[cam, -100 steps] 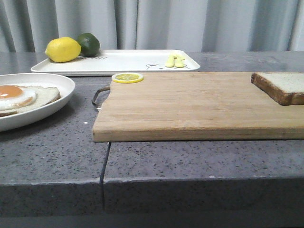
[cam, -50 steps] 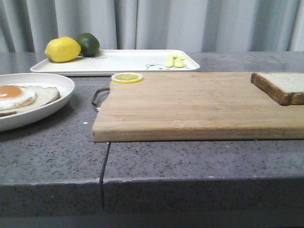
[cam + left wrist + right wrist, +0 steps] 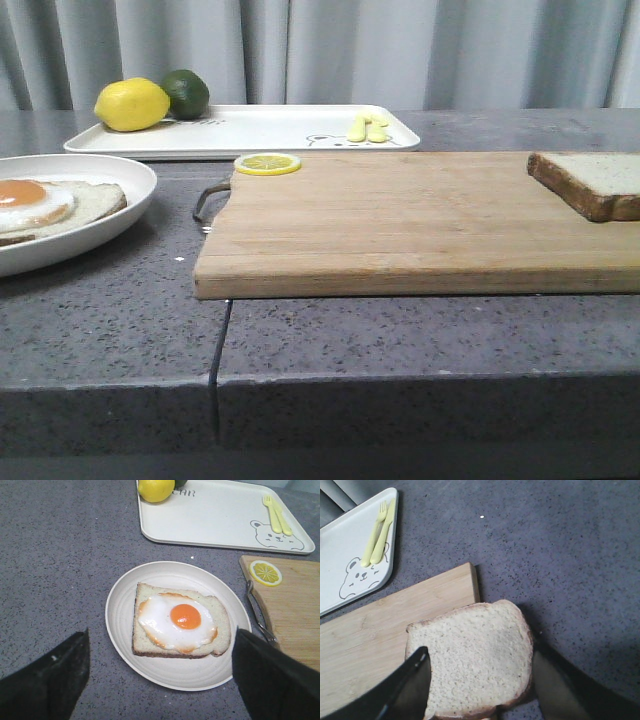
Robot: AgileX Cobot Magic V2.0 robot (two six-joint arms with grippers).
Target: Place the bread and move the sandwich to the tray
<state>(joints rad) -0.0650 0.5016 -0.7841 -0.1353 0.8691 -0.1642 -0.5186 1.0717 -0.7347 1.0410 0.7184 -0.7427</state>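
The bread [image 3: 475, 652], a pale slice with a brown crust, lies at the right end of the wooden cutting board [image 3: 400, 220]; it also shows in the front view [image 3: 595, 183]. My right gripper [image 3: 480, 685] is open, still short of the slice and above it. A round white plate [image 3: 122, 630] holds one bread slice topped with a fried egg [image 3: 182, 617], with no slice on top; it sits at the left in the front view [image 3: 60, 205]. My left gripper [image 3: 160, 680] is open and empty just short of the plate. The white tray [image 3: 260, 130] with a bear drawing lies at the back. Neither gripper shows in the front view.
A lemon [image 3: 132, 104] and a lime [image 3: 186, 93] sit at the tray's left end, and yellow cutlery [image 3: 368, 128] at its right end. A lemon slice [image 3: 267, 163] lies on the board's back left corner. The board's metal handle [image 3: 210, 200] faces the plate.
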